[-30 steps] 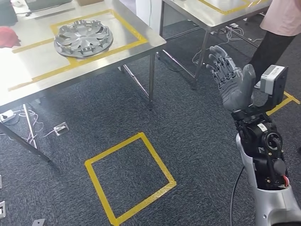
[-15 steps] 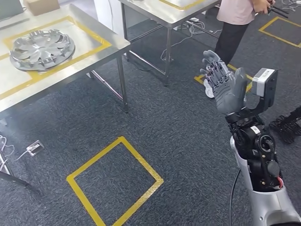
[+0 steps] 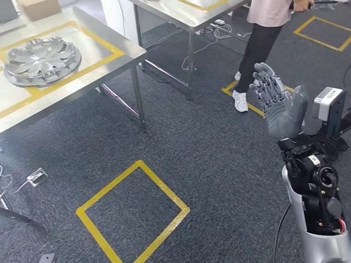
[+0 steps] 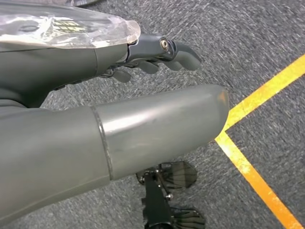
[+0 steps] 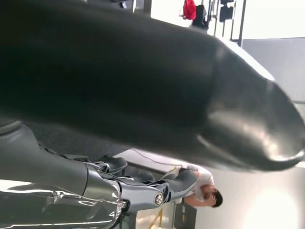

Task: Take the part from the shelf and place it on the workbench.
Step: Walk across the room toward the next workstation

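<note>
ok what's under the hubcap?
The hubcap lies on a steel table, over a yellow tape line marking a box. The stretch of tape beneath the hubcap is covered.

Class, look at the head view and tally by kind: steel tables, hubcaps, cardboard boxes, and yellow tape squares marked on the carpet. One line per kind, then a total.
Steel tables: 2, the near one and the far one
Hubcaps: 1
Cardboard boxes: 1
Yellow tape squares on the carpet: 3
Total: 7
</note>
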Controlling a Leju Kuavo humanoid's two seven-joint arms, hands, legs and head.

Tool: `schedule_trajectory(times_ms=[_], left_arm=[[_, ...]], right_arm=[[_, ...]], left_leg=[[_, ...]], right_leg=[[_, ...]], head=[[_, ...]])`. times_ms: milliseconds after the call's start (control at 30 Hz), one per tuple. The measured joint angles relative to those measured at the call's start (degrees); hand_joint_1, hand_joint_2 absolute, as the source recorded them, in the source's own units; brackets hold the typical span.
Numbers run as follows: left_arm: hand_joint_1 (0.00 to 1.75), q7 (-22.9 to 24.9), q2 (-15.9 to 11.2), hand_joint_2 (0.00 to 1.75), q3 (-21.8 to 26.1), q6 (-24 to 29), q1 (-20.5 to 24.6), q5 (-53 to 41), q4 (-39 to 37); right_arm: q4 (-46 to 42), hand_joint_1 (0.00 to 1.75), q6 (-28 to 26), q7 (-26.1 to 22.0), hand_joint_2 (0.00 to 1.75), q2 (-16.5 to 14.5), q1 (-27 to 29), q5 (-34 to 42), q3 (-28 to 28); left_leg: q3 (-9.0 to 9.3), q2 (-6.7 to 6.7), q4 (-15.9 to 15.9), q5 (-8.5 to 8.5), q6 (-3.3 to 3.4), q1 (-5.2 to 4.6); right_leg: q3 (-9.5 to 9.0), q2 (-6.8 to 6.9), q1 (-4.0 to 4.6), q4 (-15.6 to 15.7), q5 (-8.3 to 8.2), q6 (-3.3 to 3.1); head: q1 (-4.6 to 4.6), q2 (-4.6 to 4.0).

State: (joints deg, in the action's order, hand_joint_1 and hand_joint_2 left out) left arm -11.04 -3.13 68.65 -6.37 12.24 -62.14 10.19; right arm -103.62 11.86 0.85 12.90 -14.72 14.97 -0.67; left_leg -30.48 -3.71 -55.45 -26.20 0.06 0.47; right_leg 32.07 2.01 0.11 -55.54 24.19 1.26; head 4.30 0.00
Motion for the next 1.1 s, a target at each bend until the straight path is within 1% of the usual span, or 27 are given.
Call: schedule_trajectory(times_ms=[67,133,167,233,267,300,333,367,433,467,500,567,600,633,667,700,733,767,800,833,867,900,933,967,1000,1033,1100], left_arm=[[0.0,0.0,0.0,0.0,0.0,0.0,0.1,0.0,0.0],[0.0,0.0,0.0,0.0,0.0,0.0,0.2,0.0,0.0],[0.0,0.0,0.0,0.0,0.0,0.0,0.2,0.0,0.0],[0.0,0.1,-0.1,0.0,0.0,0.0,0.1,-0.1,0.0],[0.0,0.2,-0.2,0.0,0.0,0.0,0.0,-0.1,0.0],[0.0,0.2,-0.2,0.0,0.0,-0.1,0.0,-0.2,0.0],[0.0,0.2,-0.2,0.0,0.0,-0.1,-0.1,-0.2,0.0],[0.0,0.2,-0.2,0.0,0.0,-0.2,-0.1,-0.3,0.0],[0.0,0.3,-0.3,0.0,0.0,-0.2,0.0,-0.2,0.0],[0.0,0.3,-0.3,0.0,0.0,-0.2,0.0,-0.2,0.0],[0.0,0.4,-0.3,0.0,0.0,-0.2,0.0,-0.2,0.0],[0.0,0.4,-0.3,0.0,0.0,-0.2,0.1,-0.2,0.0],[0.0,0.4,-0.3,0.0,0.0,-0.2,0.1,-0.1,0.0],[0.0,0.4,-0.3,0.0,0.0,-0.2,0.2,-0.1,0.0],[0.0,0.4,-0.3,0.0,0.0,-0.2,0.2,0.0,0.0],[0.0,0.4,-0.3,0.0,0.0,-0.2,0.1,0.0,0.0],[0.0,0.4,-0.3,0.0,0.0,-0.1,0.1,0.0,0.0],[0.0,0.4,-0.3,0.0,0.0,-0.1,0.0,0.0,0.0],[0.0,0.4,-0.3,0.0,0.0,-0.1,-0.1,0.0,0.0],[0.0,0.4,-0.3,0.0,0.0,0.0,-0.1,0.0,0.0],[0.0,0.4,-0.2,0.0,0.0,0.0,-0.1,0.0,0.0],[0.0,0.4,-0.2,0.0,0.0,0.0,-0.1,0.0,0.0],[0.0,0.3,-0.2,0.0,0.0,0.0,-0.1,0.0,0.0],[0.0,0.3,-0.2,0.0,0.0,0.0,-0.1,0.0,0.0],[0.0,0.3,-0.2,0.0,0.0,0.1,-0.2,0.0,0.0],[0.0,0.3,-0.2,0.0,0.0,0.1,-0.2,0.0,0.0],[0.0,0.3,-0.2,0.0,0.0,0.2,-0.1,0.0,0.0]], right_arm=[[0.0,0.0,0.0,0.0,0.0,0.0,0.0,0.0,0.1],[-0.2,0.0,-0.1,0.0,0.0,0.0,-0.1,-0.1,0.1],[-0.3,0.0,-0.1,0.1,0.0,0.0,-0.2,-0.3,0.1],[-0.4,0.0,-0.2,0.3,0.0,0.0,-0.3,-0.6,0.0],[-0.4,0.0,-0.2,0.4,0.0,0.0,-0.2,-0.7,0.0],[-0.4,0.0,-0.3,0.5,0.0,0.0,-0.2,-0.7,0.0],[-0.4,0.0,-0.5,0.6,0.0,0.0,-0.1,-0.8,0.0],[-0.5,0.0,-0.5,0.7,0.0,0.0,-0.1,-0.8,0.0],[-0.5,0.0,-0.6,0.8,0.0,0.0,-0.2,-0.9,0.0],[-0.5,0.0,-0.5,0.8,0.0,0.0,-0.2,-0.9,0.0],[-0.6,0.0,-0.4,0.8,0.0,0.0,-0.2,-0.9,-0.1],[-0.6,0.0,-0.2,0.7,0.0,0.0,-0.2,-0.9,-0.1],[-0.6,0.0,-0.1,0.7,0.0,0.0,-0.2,-0.9,-0.1],[-0.5,0.0,0.0,0.7,0.0,0.0,-0.3,-0.9,0.0],[-0.5,0.0,0.0,0.7,0.0,0.0,-0.5,-0.9,-0.1],[-0.5,0.0,0.0,0.6,0.0,0.0,-0.7,-0.9,-0.1],[-0.5,0.0,0.1,0.6,0.0,0.0,-0.9,-0.9,-0.1],[-0.4,0.0,0.1,0.6,0.0,0.0,-1.0,-0.8,-0.1],[-0.3,0.0,0.1,0.6,0.0,0.0,-1.0,-0.8,-0.1],[-0.2,0.0,0.1,0.7,0.0,0.0,-1.1,-0.8,-0.1],[-0.2,0.0,0.1,0.7,0.0,0.0,-1.1,-0.8,-0.1],[-0.2,0.0,0.1,0.6,0.0,0.0,-1.3,-0.8,-0.1],[-0.2,0.0,0.1,0.6,0.0,0.0,-1.5,-0.8,-0.1],[-0.1,0.0,0.1,0.6,0.0,0.0,-1.8,-0.7,-0.1],[-0.1,0.0,0.1,0.6,0.0,0.0,-2.0,-0.7,-0.2],[-0.1,0.0,0.1,0.6,0.0,0.0,-2.1,-0.6,-0.2],[0.0,0.0,0.1,0.6,0.0,0.0,-2.1,-0.6,-0.2]], left_leg=[[0.12,-0.57,0.1,-0.16,-0.55,-0.05],[-0.41,0.44,-1.5,-1.5,-1.12,0.1],[-1.54,1.41,-4.0,-3.0,-1.36,0.19],[-5.34,2.86,-11.7,-6.47,-1.58,0.24],[-7.11,3.12,-15.0,-7.4,-1.64,0.25],[-8.09,3.24,-16.5,-7.27,-1.66,0.28],[-8.02,3.31,-15.7,-6.03,-1.65,0.34],[-6.94,3.47,-12.9,-4.01,-1.6,0.44],[-3.62,5.05,-5.0,-0.2,-1.46,0.74],[-2.43,5.77,-2.2,0.75,-1.37,0.86],[-1.8,6.27,-0.8,1.03,-1.24,0.86],[-1.6,5.72,-0.4,0.97,-0.7,0.72],[-1.48,5.3,-0.3,1.05,-0.35,0.68],[-1.37,4.86,-0.1,1.13,0.02,0.71],[-1.27,4.39,0.0,1.19,0.32,0.75],[-1.21,3.93,0.1,1.16,0.52,0.69],[-1.2,3.48,0.1,1.1,0.68,0.6],[-1.18,3.01,0.1,1.04,0.75,0.53],[-1.13,2.55,0.1,0.96,0.78,0.5],[-1.02,2.11,0.0,0.86,0.75,0.48],[-0.84,1.68,0.0,0.74,0.67,0.48],[-0.59,1.3,0.0,0.58,0.53,0.46],[-0.38,0.96,0.0,0.4,0.34,0.33],[-0.26,0.62,0.0,0.26,0.11,0.17],[-0.2,0.25,0.0,0.17,-0.12,0.01],[-0.18,-0.18,0.0,0.12,-0.35,-0.12],[-0.02,-0.76,0.0,-0.17,-0.91,-0.07]], right_leg=[[0.01,-0.76,0.05,0.3,-0.11,-0.64],[-0.16,-1.53,-0.15,0.8,-0.4,-1.24],[-0.25,-1.87,-0.29,1.0,-0.54,-1.53],[-0.18,-2.61,-0.27,1.1,-0.61,-1.84],[-0.16,-3.06,-0.27,1.1,-0.61,-1.93],[-0.18,-3.56,-0.27,1.0,-0.61,-1.94],[-0.21,-4.08,-0.29,1.0,-0.6,-1.93],[-0.26,-4.61,-0.31,1.0,-0.59,-1.9],[-0.15,-5.64,-0.22,0.6,-0.42,-1.63],[0.01,-6.12,-0.17,0.4,-0.35,-1.39],[0.19,-6.58,-0.13,0.3,-0.31,-1.1],[0.4,-7.41,-0.3,0.3,-0.38,-0.42],[0.49,-7.08,-0.37,0.1,-0.16,-0.09],[0.93,-6.2,-0.42,-1.0,0.58,0.24],[1.94,-5.03,-0.43,-3.4,1.97,0.51],[3.48,-3.74,-0.48,-6.9,3.82,0.75],[5.42,-3.03,-0.57,-11.0,5.74,0.97],[7.17,-2.73,-0.67,-14.7,7.1,1.14],[8.15,-2.6,-0.73,-16.7,7.44,1.23],[8.02,-2.51,-0.75,-16.4,6.65,1.23],[6.76,-2.3,-0.75,-13.9,4.9,1.14],[4.72,-1.72,-0.7,-9.8,2.69,0.94],[2.71,-0.67,-0.47,-5.7,1.09,0.7],[1.28,0.23,-0.21,-2.7,0.12,0.3],[0.57,0.9,0.08,-0.9,-0.21,-0.09],[0.5,1.03,0.33,-0.4,-0.01,-0.45],[0.52,0.09,0.29,0.0,-0.19,-1.18]], head=[[-0.35,0.0],[-0.67,0.0],[-0.96,0.0],[-1.66,0.0],[-2.0,0.0],[-2.25,0.0],[-2.49,0.0],[-2.69,0.0],[-3.02,0.0],[-3.05,0.0],[-2.98,0.0],[-2.74,0.0],[-2.64,0.0],[-2.42,0.0],[-2.1,0.0],[-1.73,0.0],[-1.38,0.0],[-1.17,0.0],[-0.99,0.0],[-0.75,0.0],[-0.48,0.0],[-0.22,0.0],[0.0,0.0],[0.12,0.0],[0.08,0.0],[-0.03,0.0],[-0.34,0.0]])
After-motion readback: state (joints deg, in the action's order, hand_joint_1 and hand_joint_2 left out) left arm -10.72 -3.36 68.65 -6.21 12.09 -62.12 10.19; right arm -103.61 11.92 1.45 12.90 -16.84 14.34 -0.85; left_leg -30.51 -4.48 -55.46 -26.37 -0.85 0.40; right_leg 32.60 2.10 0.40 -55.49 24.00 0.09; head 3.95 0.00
